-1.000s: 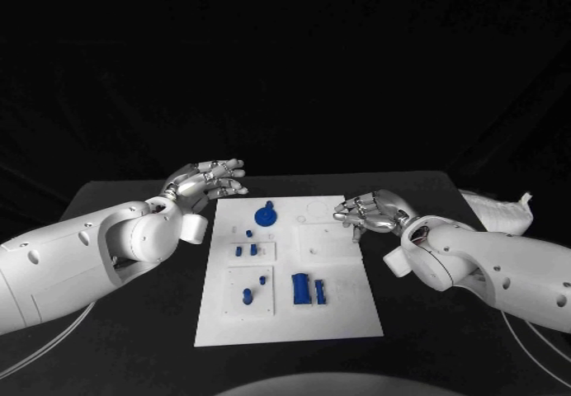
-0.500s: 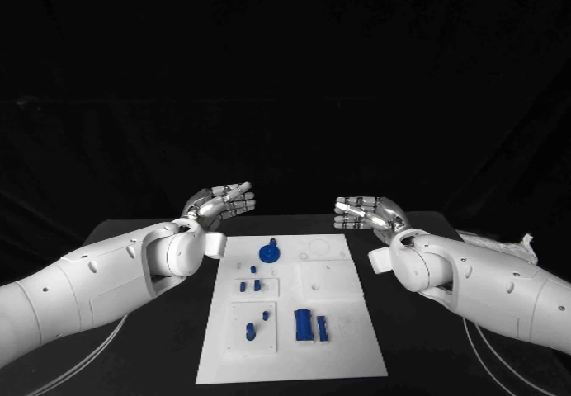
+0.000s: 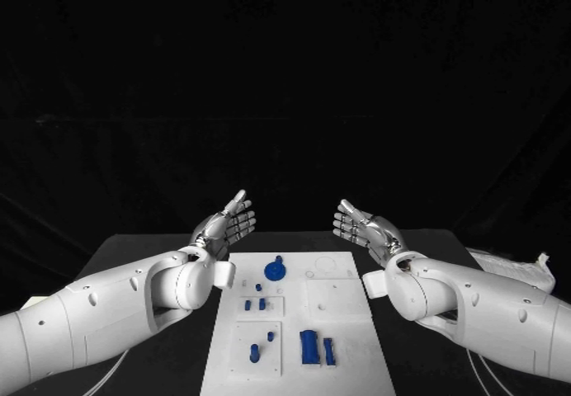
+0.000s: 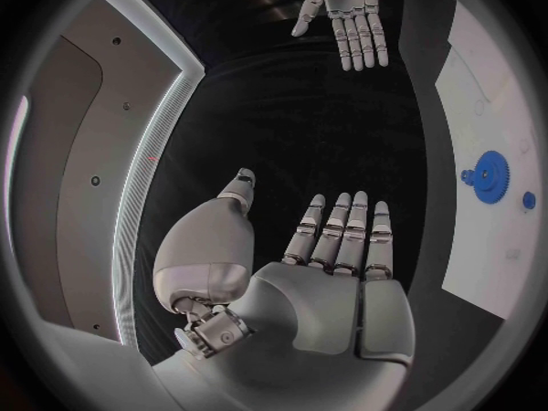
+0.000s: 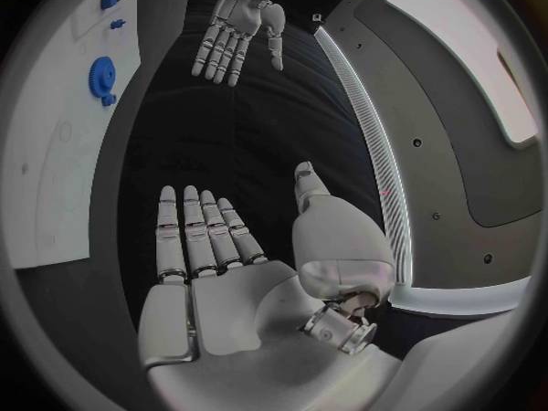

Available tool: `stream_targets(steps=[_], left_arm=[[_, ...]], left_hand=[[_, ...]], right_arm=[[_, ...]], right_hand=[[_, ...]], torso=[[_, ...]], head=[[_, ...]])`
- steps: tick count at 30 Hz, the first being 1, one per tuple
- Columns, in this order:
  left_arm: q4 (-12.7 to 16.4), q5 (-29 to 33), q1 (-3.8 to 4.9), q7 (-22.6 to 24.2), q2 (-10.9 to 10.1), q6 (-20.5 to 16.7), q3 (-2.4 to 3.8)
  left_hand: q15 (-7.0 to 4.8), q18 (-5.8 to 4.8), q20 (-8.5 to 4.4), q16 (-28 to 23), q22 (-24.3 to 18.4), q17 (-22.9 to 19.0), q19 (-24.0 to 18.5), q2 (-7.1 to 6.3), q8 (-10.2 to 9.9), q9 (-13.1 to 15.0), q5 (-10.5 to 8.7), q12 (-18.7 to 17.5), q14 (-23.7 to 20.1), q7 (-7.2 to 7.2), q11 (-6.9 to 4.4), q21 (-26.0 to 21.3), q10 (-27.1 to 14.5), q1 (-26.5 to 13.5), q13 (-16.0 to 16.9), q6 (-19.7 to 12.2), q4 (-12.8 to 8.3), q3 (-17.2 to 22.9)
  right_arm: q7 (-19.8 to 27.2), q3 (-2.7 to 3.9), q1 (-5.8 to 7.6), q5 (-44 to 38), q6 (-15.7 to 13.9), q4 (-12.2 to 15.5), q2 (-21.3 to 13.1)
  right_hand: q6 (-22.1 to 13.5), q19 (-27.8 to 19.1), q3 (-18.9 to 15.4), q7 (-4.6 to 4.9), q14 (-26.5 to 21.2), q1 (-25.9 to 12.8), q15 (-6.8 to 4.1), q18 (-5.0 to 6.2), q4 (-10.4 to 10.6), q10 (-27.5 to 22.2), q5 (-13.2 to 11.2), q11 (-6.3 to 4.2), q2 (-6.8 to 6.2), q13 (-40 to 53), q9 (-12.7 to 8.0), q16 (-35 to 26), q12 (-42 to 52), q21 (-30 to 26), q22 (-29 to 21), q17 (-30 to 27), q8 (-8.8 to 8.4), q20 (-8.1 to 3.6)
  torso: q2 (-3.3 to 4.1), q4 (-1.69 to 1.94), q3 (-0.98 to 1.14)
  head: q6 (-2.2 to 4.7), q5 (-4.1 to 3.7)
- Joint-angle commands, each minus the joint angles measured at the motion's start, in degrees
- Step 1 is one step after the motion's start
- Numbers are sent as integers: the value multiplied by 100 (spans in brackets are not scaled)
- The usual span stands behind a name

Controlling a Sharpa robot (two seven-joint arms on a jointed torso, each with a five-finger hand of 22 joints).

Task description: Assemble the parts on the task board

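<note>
The left hand (image 3: 229, 223) is up in the air past the far end of the task board (image 3: 339, 309), on the left side. Its fingers (image 4: 341, 236) are straight and a little apart, and it holds nothing. The right hand (image 3: 363, 228) is up on the right side, across from it. Its fingers (image 5: 196, 232) are straight too, and it holds nothing. The two palms face each other with a gap between them. Neither hand touches the board or any part.

The white task board lies flat in the middle of the black table (image 3: 143, 252), with its long side going from near to far. The blue parts sit on it. A round blue gear (image 3: 275, 269) is at the far end, a bit left of the middle. It also shows on the board in the left wrist view (image 4: 491, 176) and the right wrist view (image 5: 101, 78). Closer in, on the left half, two small blue pegs (image 3: 253, 304) stand side by side, with one more small blue piece (image 3: 260, 287) just past them. Nearer still, on the left, there is a small blue pin (image 3: 270, 336) and a longer blue piece (image 3: 253, 354) close by it. In the middle at the near end stands a wide blue block (image 3: 309, 345), with a thin blue bar (image 3: 328, 351) just to its right.

A crumpled white thing (image 3: 514, 269) lies at the right edge of the table, well apart from the board.
</note>
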Motion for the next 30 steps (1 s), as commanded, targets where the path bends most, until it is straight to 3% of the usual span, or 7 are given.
stream_targets(steps=[1,4,5,9,10,11,30], left_arm=[[394,-264,-77,384,-106,-1110,22],[708,-359,-142,511,-203,-1584,37],[802,-387,-161,549,-231,-1726,41],[1121,-484,-228,678,-329,-2208,56],[1170,-499,-238,698,-344,-2282,58],[1212,-511,-247,714,-357,-2345,60],[1312,-541,-267,755,-387,-2496,65]], left_hand=[[-589,-200,-301,-205,-254,-37,-662,42,-71,-37,-143,-145,-935,-230,-225,-66,-994,-1383,-37,-985,-94,-201],[-589,-264,-372,-610,-313,-37,-810,42,-71,-37,-143,-145,-1145,-230,-276,-66,-1221,-1697,-37,-1209,-94,-613],[-589,-265,-388,-610,-325,-37,-842,42,-71,-37,-143,-145,-1191,-230,-682,-66,-1268,-1764,-37,-1256,-94,-613],[-589,-266,-477,-610,-771,-37,-1028,42,-71,-37,-143,-145,-1460,-230,-682,-66,-1549,-2160,-37,-1535,-94,-613],[-589,-669,-493,-610,-771,-37,-1070,42,-71,-37,-143,-145,-1516,-230,-682,-66,-1610,-2243,-37,-1596,-94,-613],[-589,-669,-920,-610,-771,-37,-1097,42,-71,-37,-143,-145,-1568,-230,-682,-66,-1665,-2319,-37,-1651,-94,-613],[-589,-669,-920,-610,-771,-37,-1578,42,-71,-37,-143,-145,-2254,-230,-682,-66,-2395,-3332,-37,-2370,-94,-613]], right_arm=[[407,-72,70,491,-1051,404,-66],[525,-140,121,662,-1435,689,-117],[559,-159,136,711,-1545,771,-131],[664,-220,181,865,-1888,1026,-177],[678,-227,187,884,-1932,1059,-183],[688,-233,191,899,-1965,1083,-187],[699,-239,196,915,-2000,1109,-192]], right_hand=[[-951,-1000,44,-505,-1107,-1363,-269,-212,41,-1037,-397,-562,-42,-76,-64,-44,-60,-67,-55,-41,-50,-273],[-1169,-1227,44,-505,-1359,-1676,-269,-274,41,-1277,-397,-562,-42,-76,-64,-44,-60,-67,-55,-41,-50,-336],[-1221,-1282,44,-505,-1420,-1749,-269,-274,41,-1332,-397,-562,-42,-76,-64,-44,-60,-67,-55,-41,-50,-349],[-1493,-1571,44,-505,-1738,-2140,-269,-704,41,-1635,-397,-562,-42,-76,-64,-44,-60,-67,-55,-41,-50,-829],[-1548,-1625,44,-505,-1801,-2218,-269,-704,41,-1694,-397,-562,-42,-76,-64,-44,-60,-67,-55,-41,-50,-829],[-1600,-1678,44,-505,-1861,-2294,-269,-704,41,-1750,-397,-562,-42,-76,-64,-44,-60,-67,-55,-41,-50,-829],[-2305,-2413,44,-505,-2679,-3291,-269,-704,41,-2521,-397,-562,-42,-76,-64,-44,-60,-67,-55,-41,-50,-829]], torso=[[45,39,33],[47,41,35],[47,41,35],[47,41,35],[47,41,35],[47,41,35],[47,41,35]], head=[[142,27],[153,29],[153,29],[153,29],[153,29],[153,29],[153,29]])
